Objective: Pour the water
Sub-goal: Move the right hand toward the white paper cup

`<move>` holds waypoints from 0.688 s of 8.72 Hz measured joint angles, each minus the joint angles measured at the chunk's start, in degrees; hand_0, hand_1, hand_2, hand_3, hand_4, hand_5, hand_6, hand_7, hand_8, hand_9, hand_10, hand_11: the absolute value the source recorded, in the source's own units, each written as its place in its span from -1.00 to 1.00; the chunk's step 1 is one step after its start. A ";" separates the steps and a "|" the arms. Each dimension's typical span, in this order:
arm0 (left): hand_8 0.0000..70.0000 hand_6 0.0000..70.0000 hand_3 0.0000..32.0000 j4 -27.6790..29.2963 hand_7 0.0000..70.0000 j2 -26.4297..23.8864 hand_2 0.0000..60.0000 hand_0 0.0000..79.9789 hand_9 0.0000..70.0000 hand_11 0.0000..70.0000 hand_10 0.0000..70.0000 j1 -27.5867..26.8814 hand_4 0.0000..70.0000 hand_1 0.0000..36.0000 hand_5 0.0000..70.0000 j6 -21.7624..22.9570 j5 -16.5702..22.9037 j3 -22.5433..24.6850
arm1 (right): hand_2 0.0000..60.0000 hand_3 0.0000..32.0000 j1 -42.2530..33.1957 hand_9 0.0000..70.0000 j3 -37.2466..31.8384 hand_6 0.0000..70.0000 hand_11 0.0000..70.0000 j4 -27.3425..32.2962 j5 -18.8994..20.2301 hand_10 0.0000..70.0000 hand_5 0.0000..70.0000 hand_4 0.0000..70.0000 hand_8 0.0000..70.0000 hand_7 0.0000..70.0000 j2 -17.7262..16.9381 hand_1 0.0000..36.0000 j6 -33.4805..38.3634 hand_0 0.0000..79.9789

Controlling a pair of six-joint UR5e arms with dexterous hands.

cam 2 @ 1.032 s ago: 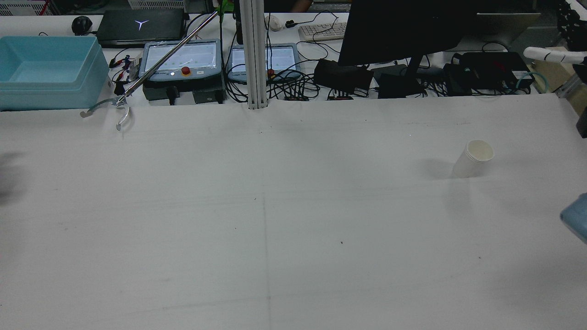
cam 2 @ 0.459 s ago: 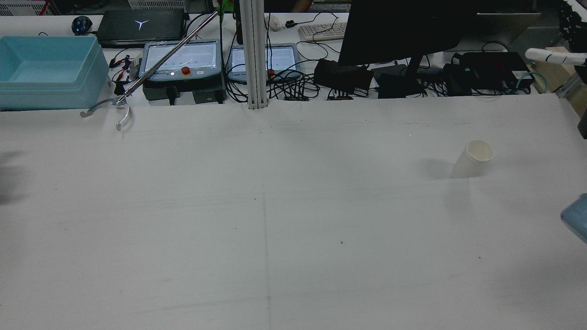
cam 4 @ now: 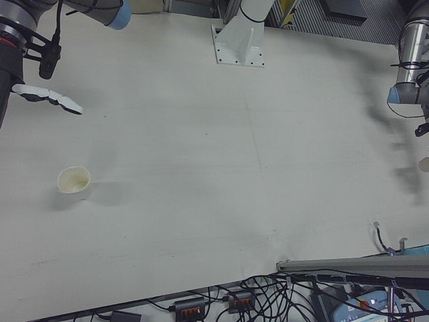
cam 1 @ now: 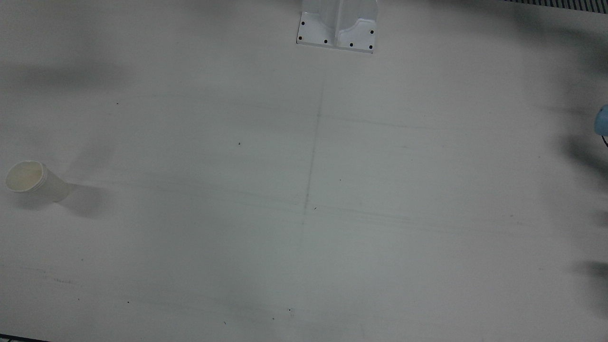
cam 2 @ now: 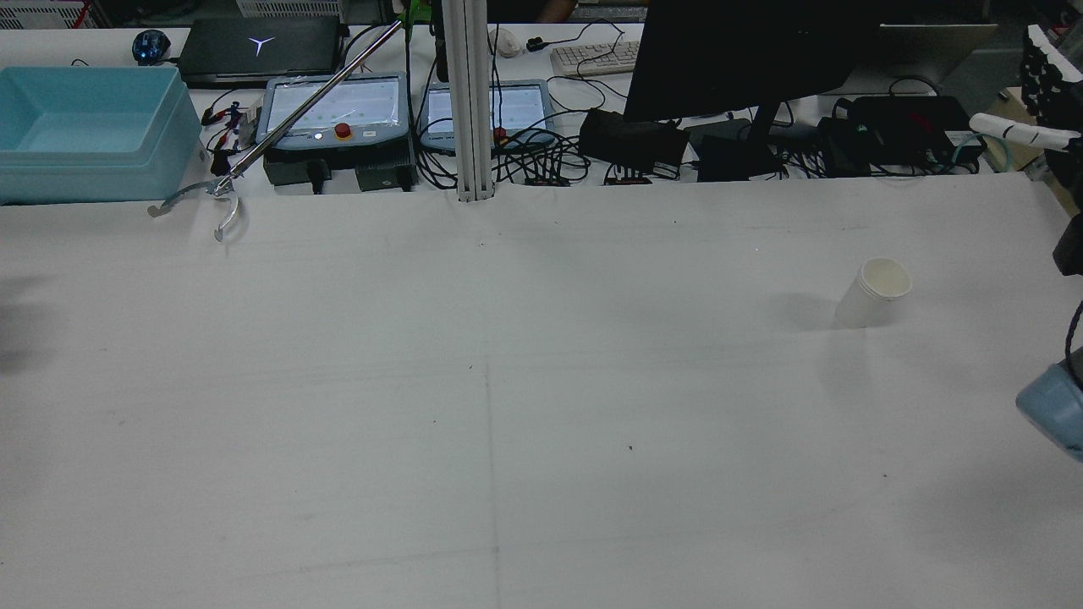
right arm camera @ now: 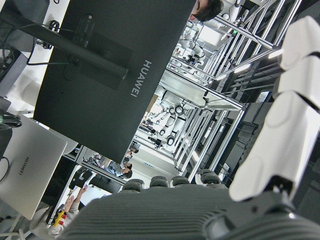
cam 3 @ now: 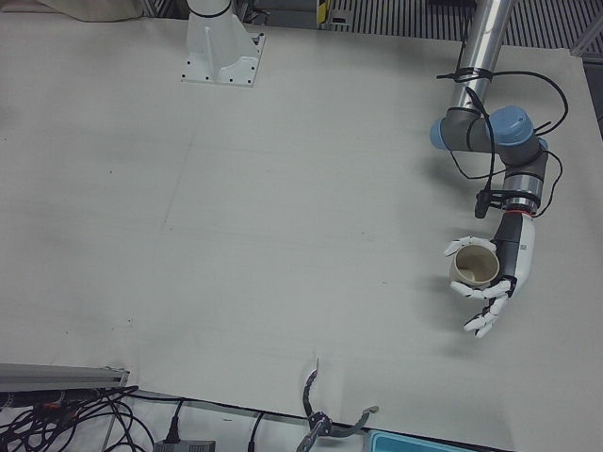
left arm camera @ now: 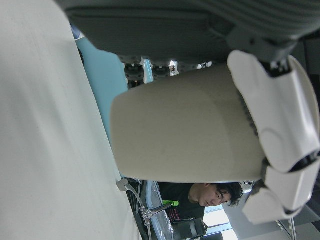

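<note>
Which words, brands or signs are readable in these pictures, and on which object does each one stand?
"HUAWEI": on the back of the dark monitor, in the right hand view.
"HUAWEI", fainter: on the silver laptop lid in the same view.
A white Y-shaped logo, no letters: on the black laptop in the rear view.
The two teach pendant screens are too small to read.
The paper cups carry no print.

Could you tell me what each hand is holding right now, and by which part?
The left hand holds a paper cup around its side wall; the right hand holds nothing.
</note>
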State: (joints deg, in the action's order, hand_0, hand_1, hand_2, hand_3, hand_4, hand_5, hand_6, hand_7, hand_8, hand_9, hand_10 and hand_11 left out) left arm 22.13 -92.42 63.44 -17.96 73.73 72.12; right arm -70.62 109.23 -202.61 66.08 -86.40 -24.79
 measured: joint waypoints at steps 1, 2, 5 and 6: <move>-0.75 -0.49 -1.00 -0.35 -0.42 0.33 0.23 0.18 -0.63 -0.49 -0.66 0.06 0.59 -0.25 0.27 0.07 0.04 0.96 | -0.59 -1.00 0.24 -0.89 -2.11 -1.00 -0.87 1.52 -0.02 -0.94 -1.00 -0.95 -0.96 -1.00 -0.03 -0.38 1.18 0.06; -0.75 -0.49 -1.00 -0.84 -0.42 0.64 0.22 0.19 -0.63 -0.49 -0.66 0.15 0.58 -0.23 0.27 0.21 0.07 2.08 | -0.61 -1.00 0.59 -0.87 -4.83 -1.00 -0.84 4.43 -0.02 -0.91 -1.00 -0.92 -0.94 -1.00 -0.03 -0.46 2.48 0.02; -0.75 -0.49 -1.00 -1.75 -0.43 2.50 0.20 0.20 -0.64 -0.49 -0.66 0.40 0.57 -0.19 0.30 0.61 0.15 5.46 | -0.64 -1.00 3.12 -0.84 -10.05 -1.00 -0.76 12.16 -0.16 -0.85 -1.00 -0.95 -0.91 -1.00 -2.21 -0.50 5.22 0.00; -0.75 -0.49 -1.00 -2.14 -0.42 3.71 0.20 0.20 -0.64 -0.49 -0.67 0.40 0.57 -0.19 0.31 0.73 0.17 7.19 | -0.64 -1.00 3.79 -0.85 -11.94 -1.00 -0.77 16.14 -0.19 -0.86 -1.00 -0.97 -0.91 -1.00 -4.48 -0.50 5.48 0.00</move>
State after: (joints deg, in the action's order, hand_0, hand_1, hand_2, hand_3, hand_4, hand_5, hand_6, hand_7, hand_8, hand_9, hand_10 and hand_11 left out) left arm 19.99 -88.71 63.83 -17.24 73.90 79.31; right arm -66.83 97.29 -186.46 65.89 -90.88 -19.31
